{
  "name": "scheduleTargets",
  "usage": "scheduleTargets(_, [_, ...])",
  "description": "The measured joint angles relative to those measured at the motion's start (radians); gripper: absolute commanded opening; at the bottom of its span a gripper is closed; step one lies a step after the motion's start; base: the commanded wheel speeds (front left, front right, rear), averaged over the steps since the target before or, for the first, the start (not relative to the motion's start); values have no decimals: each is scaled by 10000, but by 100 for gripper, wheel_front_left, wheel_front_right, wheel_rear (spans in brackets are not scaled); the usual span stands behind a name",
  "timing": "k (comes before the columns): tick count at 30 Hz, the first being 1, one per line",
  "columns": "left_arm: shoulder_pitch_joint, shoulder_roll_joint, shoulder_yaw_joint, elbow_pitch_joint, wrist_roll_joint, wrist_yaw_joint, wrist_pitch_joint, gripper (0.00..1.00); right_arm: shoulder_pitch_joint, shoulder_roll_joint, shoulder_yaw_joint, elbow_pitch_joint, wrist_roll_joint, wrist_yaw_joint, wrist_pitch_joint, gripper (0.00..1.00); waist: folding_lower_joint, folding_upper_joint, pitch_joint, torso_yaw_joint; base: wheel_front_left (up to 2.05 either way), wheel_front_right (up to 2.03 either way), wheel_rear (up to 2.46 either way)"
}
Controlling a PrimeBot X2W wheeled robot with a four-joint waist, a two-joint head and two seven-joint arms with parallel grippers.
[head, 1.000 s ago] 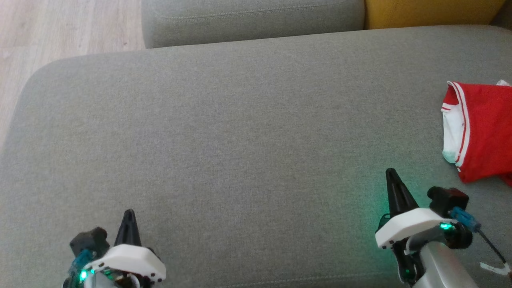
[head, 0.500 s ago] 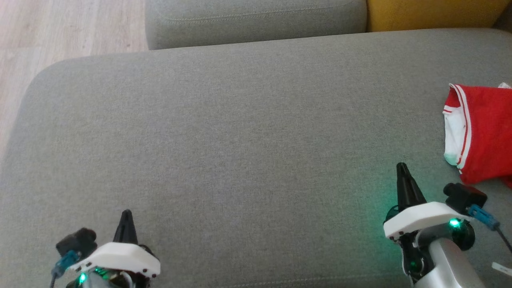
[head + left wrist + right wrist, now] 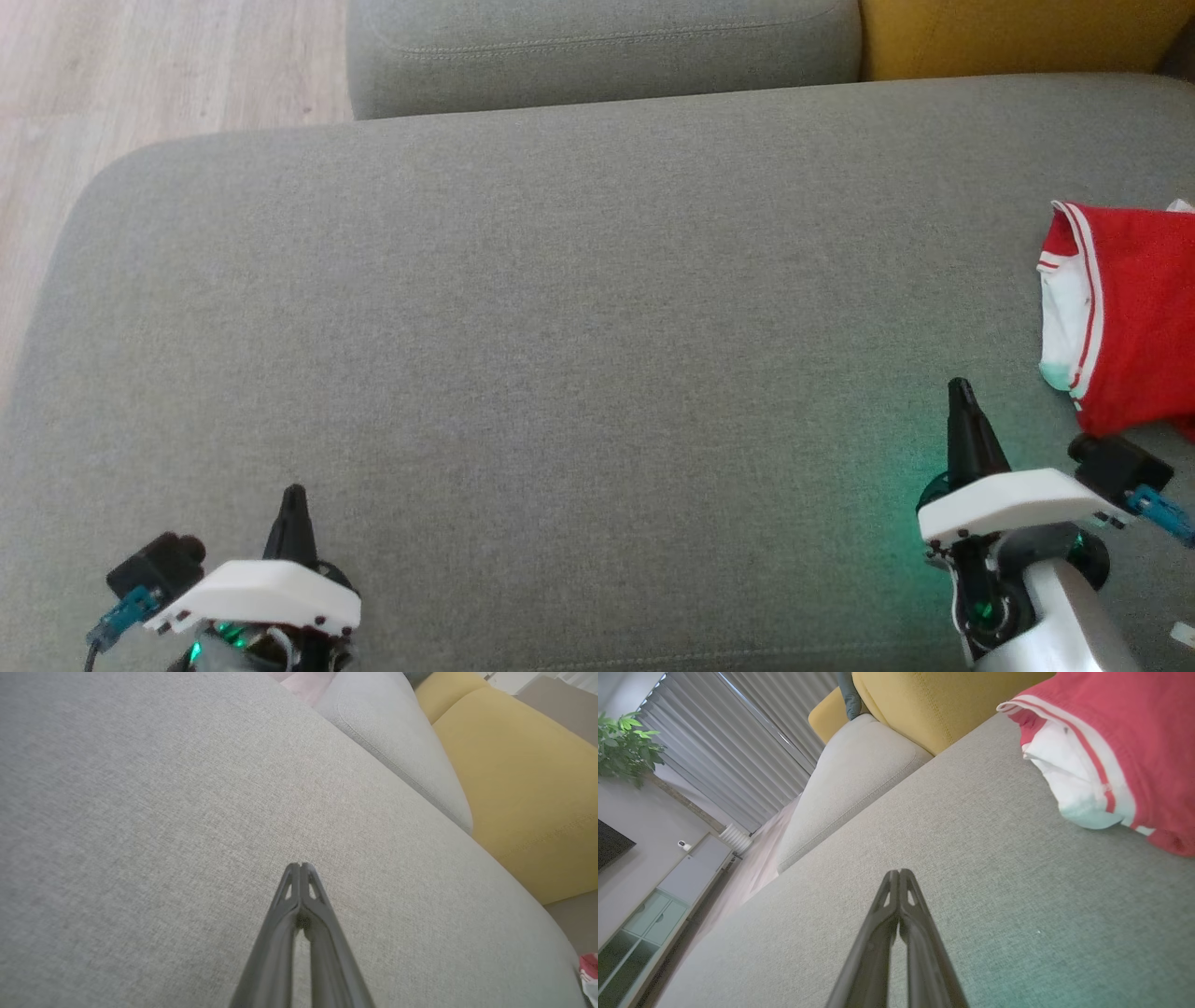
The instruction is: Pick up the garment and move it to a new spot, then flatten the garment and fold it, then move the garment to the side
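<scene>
Grey cushion [image 3: 560,308] spreading wide between grippers; far-left corner rounding toward wood floor [image 3: 140,75]. Red-white garment [image 3: 1139,308] lying at cushion's right edge, near right gripper [image 3: 960,387], not touching; left gripper [image 3: 294,493] sitting well apart, front-left. Both finger pairs pressing together.

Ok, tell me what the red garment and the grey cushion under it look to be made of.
Red garment: soft cloth, perhaps jersey knit, matte; it folds limply, with white striped trim. Grey cushion: woven upholstery cloth, matte; a fine flecked weave shows.
</scene>
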Motion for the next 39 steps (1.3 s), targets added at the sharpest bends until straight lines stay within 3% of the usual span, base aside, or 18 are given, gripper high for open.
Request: scheduleTargets(39, [-184, 4, 598, -485, -4328, -773, 1114, 0, 439, 56, -711, -1212, 4445, 0, 1154, 0, 0, 0, -201, 203, 0, 0, 0])
